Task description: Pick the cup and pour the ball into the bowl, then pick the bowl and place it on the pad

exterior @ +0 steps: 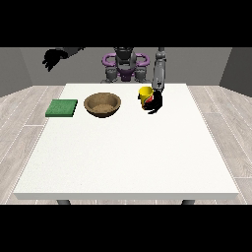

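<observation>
At table's far right of centre, I see the hand at the view's right (pixel 154 104) against the upright yellow cup (pixel 145 93), fingers apparently curled round it; bowl (pixel 102 104) lies leftward, nearer than the raised other hand (pixel 50 59).

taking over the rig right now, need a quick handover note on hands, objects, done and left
Robot hand at the view's right: down at the yellow cup, against its side; grip not clear from here.
Robot hand at the view's left: raised off the table, holding nothing.
Brown bowl sits mid-table; green pad lies beside it towards the view's left.
Done: hand has reached the cup.
Left: lift, pour ball into bowl, move bowl onto pad.
</observation>
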You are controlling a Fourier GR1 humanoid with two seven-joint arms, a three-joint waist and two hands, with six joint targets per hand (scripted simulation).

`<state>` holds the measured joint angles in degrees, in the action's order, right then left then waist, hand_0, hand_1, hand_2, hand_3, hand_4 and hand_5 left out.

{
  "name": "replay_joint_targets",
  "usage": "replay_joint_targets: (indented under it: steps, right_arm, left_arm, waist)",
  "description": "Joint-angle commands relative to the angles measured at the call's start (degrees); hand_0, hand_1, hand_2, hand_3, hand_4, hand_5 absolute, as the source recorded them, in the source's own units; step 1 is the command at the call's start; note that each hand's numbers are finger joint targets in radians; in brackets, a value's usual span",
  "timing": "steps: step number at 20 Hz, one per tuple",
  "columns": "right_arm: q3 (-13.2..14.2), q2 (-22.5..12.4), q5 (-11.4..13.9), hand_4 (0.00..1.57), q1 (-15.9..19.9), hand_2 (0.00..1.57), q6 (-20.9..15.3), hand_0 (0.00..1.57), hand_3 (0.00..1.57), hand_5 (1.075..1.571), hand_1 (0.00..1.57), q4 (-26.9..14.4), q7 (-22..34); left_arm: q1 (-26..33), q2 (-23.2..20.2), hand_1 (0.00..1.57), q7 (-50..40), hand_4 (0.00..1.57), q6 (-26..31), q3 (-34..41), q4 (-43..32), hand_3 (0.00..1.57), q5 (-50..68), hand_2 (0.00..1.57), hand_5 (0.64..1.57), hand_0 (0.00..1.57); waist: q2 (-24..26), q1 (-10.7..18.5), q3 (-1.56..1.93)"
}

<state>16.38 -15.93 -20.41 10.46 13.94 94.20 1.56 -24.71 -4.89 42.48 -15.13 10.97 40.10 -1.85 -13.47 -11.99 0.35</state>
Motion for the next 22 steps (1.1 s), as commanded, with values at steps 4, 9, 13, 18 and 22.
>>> replay_joint_targets:
  steps: [4, 9, 13, 18, 22]
  right_arm:
    - [5.49, -4.93, -3.80, 0.63, -1.14, 0.00, 2.99, 0.00, 0.18, 1.566, 0.00, -7.70, 2.96]
    - [4.85, -4.96, -2.08, 0.63, -1.78, 0.00, 3.67, 0.00, 0.31, 1.563, 0.00, -13.56, 2.47]
    - [5.14, -5.72, -3.38, 0.65, 1.23, 0.00, 4.65, 0.00, 0.24, 1.564, 0.00, -15.28, 2.54]
    - [5.06, -4.17, -2.02, 0.68, -0.76, 0.00, 3.94, 0.00, 0.08, 1.561, 0.00, -19.68, 1.56]
    - [7.11, -6.32, -2.48, 0.69, -0.32, 0.00, 6.09, 0.00, 0.00, 1.560, 0.00, -23.77, -0.87]
  left_arm:
    - [-0.82, 0.91, 1.28, -8.89, 1.41, -5.52, -5.74, -2.20, 1.57, -6.65, 1.57, 1.413, 1.28]
    - [-5.74, 4.23, 1.29, -20.62, 1.41, -16.26, -14.06, -0.67, 1.57, -17.33, 1.57, 1.467, 1.29]
    - [-10.84, -0.11, 1.35, -27.99, 1.42, -24.41, -21.31, -5.44, 1.57, -30.97, 1.57, 1.540, 1.35]
    - [-16.80, 4.03, 1.36, -44.41, 1.45, -23.08, -28.23, -9.85, 1.57, -41.13, 1.57, 1.533, 1.36]
    - [-23.25, 2.97, 1.36, -52.10, 1.46, -19.75, -31.84, -12.28, 1.57, -48.35, 1.57, 1.535, 1.36]
  waist:
    - [8.24, 2.44, -0.31]
    - [14.45, 3.92, -0.18]
    - [13.12, 2.88, 0.07]
    - [17.26, 4.79, -0.21]
    - [16.27, 5.90, -0.24]
